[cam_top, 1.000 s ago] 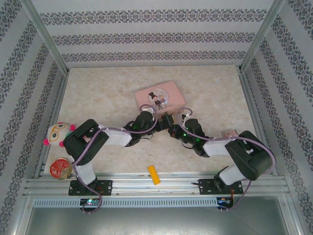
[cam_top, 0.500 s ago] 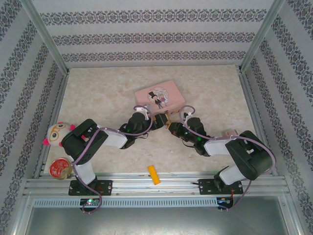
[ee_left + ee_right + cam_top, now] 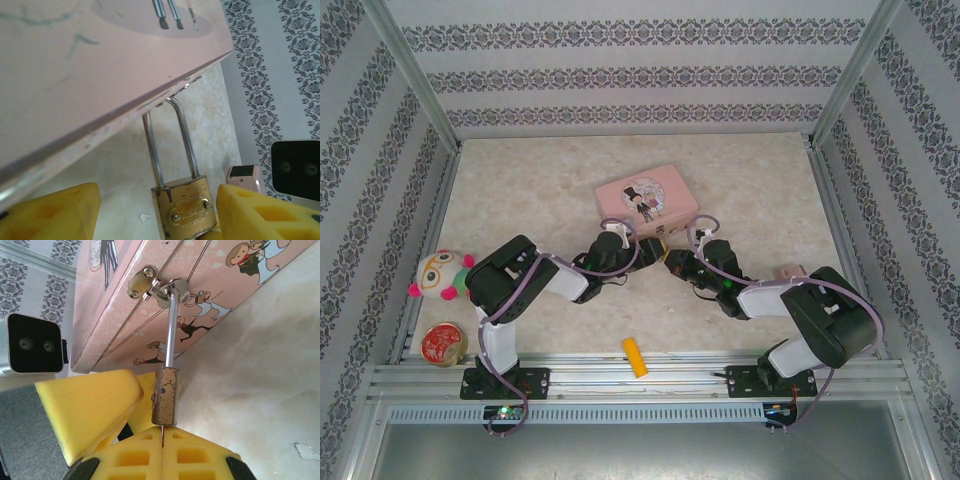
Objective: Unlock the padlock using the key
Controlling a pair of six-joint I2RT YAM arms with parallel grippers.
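Observation:
The brass padlock [image 3: 186, 210] hangs by its thin silver shackle [image 3: 171, 135] from the hasp [image 3: 148, 282] of the pink tin [image 3: 648, 200]. My left gripper [image 3: 156, 214] is open and straddles the lock body, with a wide gap to the left yellow finger [image 3: 52, 212] and a narrow one to the right finger [image 3: 262, 212]. Seen edge-on in the right wrist view, the padlock [image 3: 165, 395] sits just above my right gripper [image 3: 162, 434]. That gripper is shut on the key [image 3: 162, 431], whose thin dark blade runs up to the lock's underside.
A yellow block [image 3: 635, 357] lies by the near rail. At the left edge are a doll head [image 3: 440, 275] and a round red tin [image 3: 445, 343]. A small pink box [image 3: 790, 270] sits to the right. The two wrists crowd together below the tin.
My left gripper's jaws have narrowed around the padlock and the left arm has shifted slightly right. The right gripper has stayed shut and barely moved.

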